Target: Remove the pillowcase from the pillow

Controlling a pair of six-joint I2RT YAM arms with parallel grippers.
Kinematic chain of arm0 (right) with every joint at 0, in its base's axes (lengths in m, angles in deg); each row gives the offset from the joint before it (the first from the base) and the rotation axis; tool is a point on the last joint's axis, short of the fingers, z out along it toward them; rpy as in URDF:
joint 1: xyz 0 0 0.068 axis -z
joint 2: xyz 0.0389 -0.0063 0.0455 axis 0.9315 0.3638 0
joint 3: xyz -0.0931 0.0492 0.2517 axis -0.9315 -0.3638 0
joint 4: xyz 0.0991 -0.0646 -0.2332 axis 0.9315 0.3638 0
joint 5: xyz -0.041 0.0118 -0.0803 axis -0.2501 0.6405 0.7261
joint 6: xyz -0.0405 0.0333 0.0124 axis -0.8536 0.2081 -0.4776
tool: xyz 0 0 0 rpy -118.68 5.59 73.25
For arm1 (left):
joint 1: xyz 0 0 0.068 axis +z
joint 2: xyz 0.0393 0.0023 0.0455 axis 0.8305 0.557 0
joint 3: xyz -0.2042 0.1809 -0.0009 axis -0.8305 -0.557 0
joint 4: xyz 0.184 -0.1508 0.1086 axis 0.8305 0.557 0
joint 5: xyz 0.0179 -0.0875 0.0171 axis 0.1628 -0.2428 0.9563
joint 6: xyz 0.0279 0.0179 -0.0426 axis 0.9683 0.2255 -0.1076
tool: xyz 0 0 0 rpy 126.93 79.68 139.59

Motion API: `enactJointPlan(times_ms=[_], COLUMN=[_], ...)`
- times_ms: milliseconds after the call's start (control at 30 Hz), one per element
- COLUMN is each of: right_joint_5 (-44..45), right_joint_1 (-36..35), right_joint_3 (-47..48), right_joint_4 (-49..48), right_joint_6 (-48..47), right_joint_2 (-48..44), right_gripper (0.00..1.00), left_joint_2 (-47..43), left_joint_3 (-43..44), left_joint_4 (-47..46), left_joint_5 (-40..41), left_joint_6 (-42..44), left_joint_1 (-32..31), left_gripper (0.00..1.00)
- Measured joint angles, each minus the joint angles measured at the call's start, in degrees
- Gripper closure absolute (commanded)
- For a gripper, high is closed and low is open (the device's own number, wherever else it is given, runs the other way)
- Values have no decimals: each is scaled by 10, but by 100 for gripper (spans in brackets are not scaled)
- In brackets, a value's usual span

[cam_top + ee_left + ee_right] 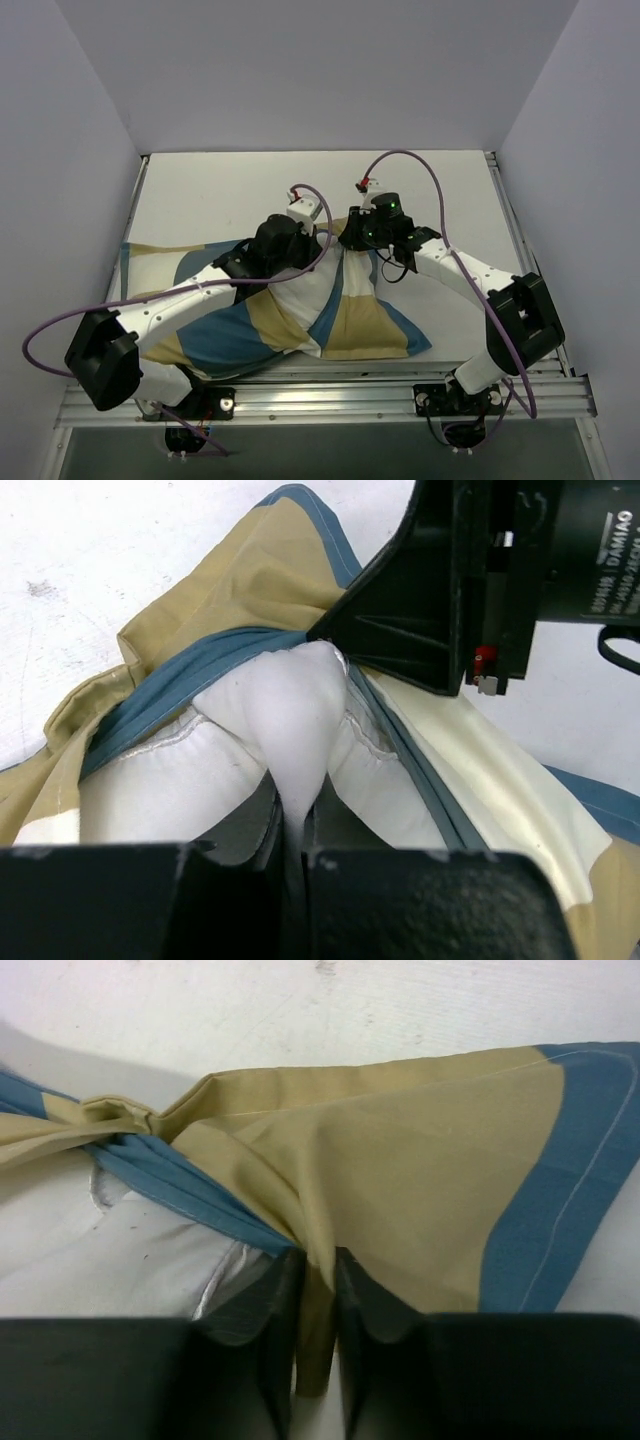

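Two grips matter here. The pillowcase [350, 325] lies on the counter [230, 190], with the pillow [290, 710] mostly inside it and only a white corner showing at the open mouth. The left gripper [297, 825] is pressed together on a thin fold of that white corner; the right gripper [315, 1280] pinches a tan fold of the pillowcase. The pinch on the pillow looks small, so I think it may slip out when the arms pull apart. The blue hem [200, 665], bunched around that corner, could also drag the pillow along.
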State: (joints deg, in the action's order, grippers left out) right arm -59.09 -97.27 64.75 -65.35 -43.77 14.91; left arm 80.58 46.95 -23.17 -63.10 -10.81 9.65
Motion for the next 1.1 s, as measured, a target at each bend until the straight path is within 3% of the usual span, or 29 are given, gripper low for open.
enactJointPlan(times_ms=[100, 333, 533, 700, 833, 1000, 1100], right_joint_5=[-16, -20, 9, 11, 34, 90, 129], right_joint_1=[-5, 10, 80, 73, 64, 53, 38], right_joint_3=[7, 42, 92, 102, 97, 96, 97], right_joint_4=[-2, 48, 96, 101, 99, 122, 142], right_joint_6=[11, 43, 72, 74, 70, 57, 55], right_joint_2=[9, 26, 58, 63, 59, 16, -42], right_gripper=[100, 100, 100, 97, 85, 63, 57], left_joint_2=[-29, -125, -223, -242, -191, -47, 29], left_joint_3=[-27, -98, -124, -126, -86, 12, 59], left_joint_4=[-12, -50, -47, -45, -43, -43, -42], left_joint_5=[-1, -43, -86, -51, 9, 68, 90], left_joint_6=[10, 39, 52, 50, 49, 41, 29], left_joint_1=[0, 0, -3, -5, -5, 6, 24], left_gripper=[98, 98, 98, 98, 98, 95, 87])
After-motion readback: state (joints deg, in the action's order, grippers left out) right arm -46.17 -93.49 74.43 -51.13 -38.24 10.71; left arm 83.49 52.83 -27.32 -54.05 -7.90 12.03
